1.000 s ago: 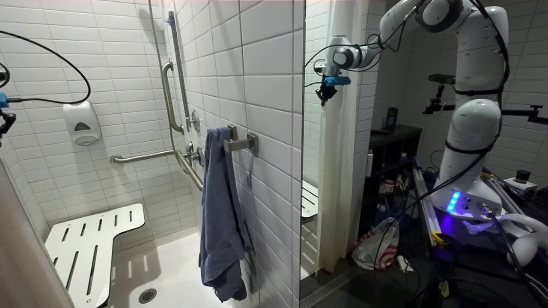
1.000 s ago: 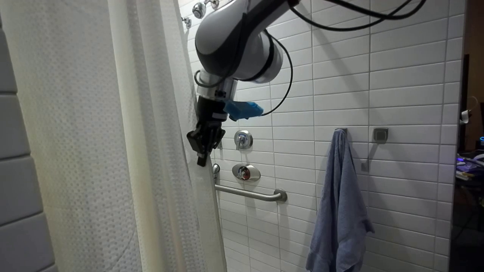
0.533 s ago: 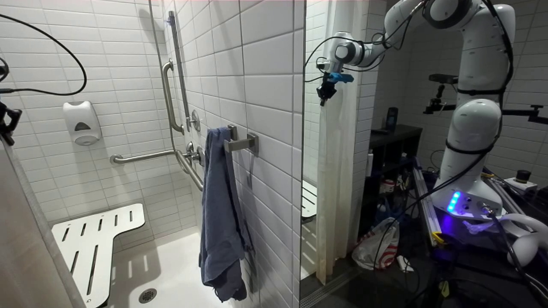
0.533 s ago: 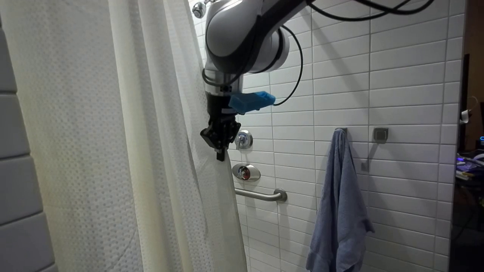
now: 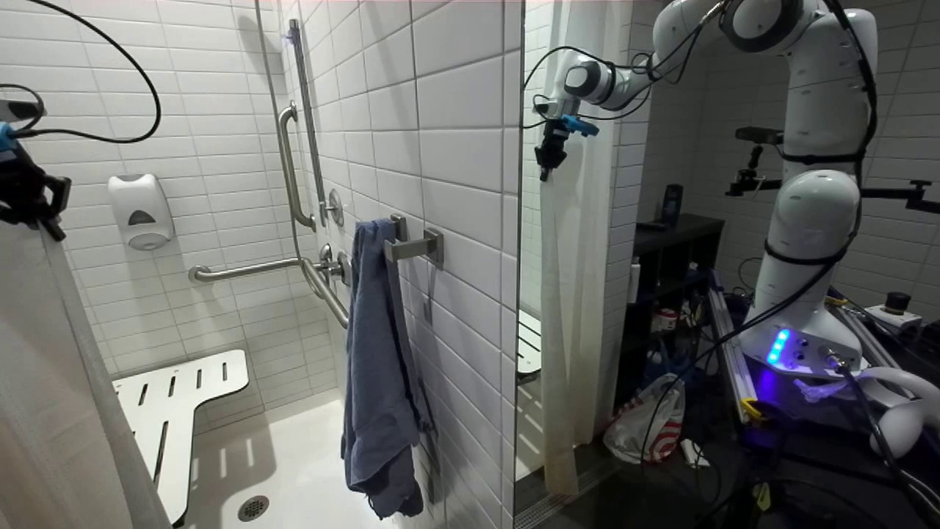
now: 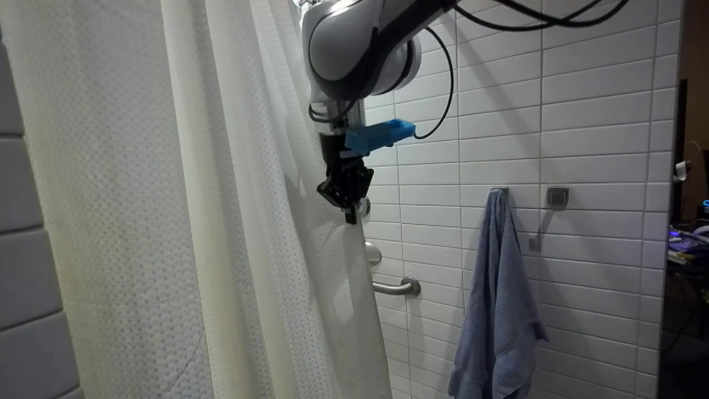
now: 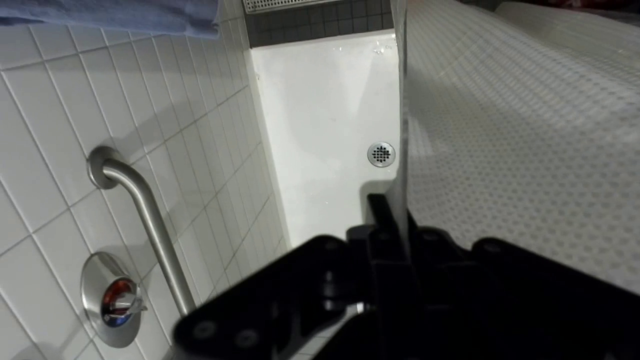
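Red ring mark (image 5: 666, 442) on white bag (image 5: 630, 433); lettering — none legible

White curtain (image 7: 505, 135) tight between black fingers (image 7: 383, 214)

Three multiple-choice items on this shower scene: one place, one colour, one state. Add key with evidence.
1. Where is the blue-grey cloth towel?
A. Over the white slotted seat
B. Hanging from a grey metal wall hook
C. On the shower floor

2. What colour is the boxy, plastic-looking housing beside the black jointed end effector?
A. Red
B. Yellow
C. Blue

3. What state is the end effector in?
A. Shut on the white dotted fabric curtain
B. Wide open
C. Shut on the towel

Key:
1. B: both exterior views show the towel's top at the hook.
2. C: its blue shows clearly in an exterior view.
3. A: in the wrist view, the curtain's edge runs between the closed fingers.
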Tool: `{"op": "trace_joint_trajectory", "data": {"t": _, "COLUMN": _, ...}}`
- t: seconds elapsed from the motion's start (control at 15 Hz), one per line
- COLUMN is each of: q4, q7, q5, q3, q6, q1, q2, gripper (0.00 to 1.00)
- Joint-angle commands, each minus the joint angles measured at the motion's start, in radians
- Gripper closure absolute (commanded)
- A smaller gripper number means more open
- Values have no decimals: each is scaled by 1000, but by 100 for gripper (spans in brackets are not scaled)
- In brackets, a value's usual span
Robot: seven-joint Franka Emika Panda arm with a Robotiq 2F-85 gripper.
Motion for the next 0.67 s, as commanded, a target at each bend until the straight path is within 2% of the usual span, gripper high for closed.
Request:
{"op": "trace_joint_trajectory", "data": {"t": 0.0, "q4": 109, "q7": 46, "q5": -39, "q3": -22, "q6": -114, "q1": 7, "q2": 69, "gripper": 100}}
{"op": "trace_joint_trajectory", "data": {"t": 0.6, "q4": 262, "q7": 108, "q5": -50, "q3": -70, "q6": -279, "q1": 12, "q2": 154, "gripper": 100}}
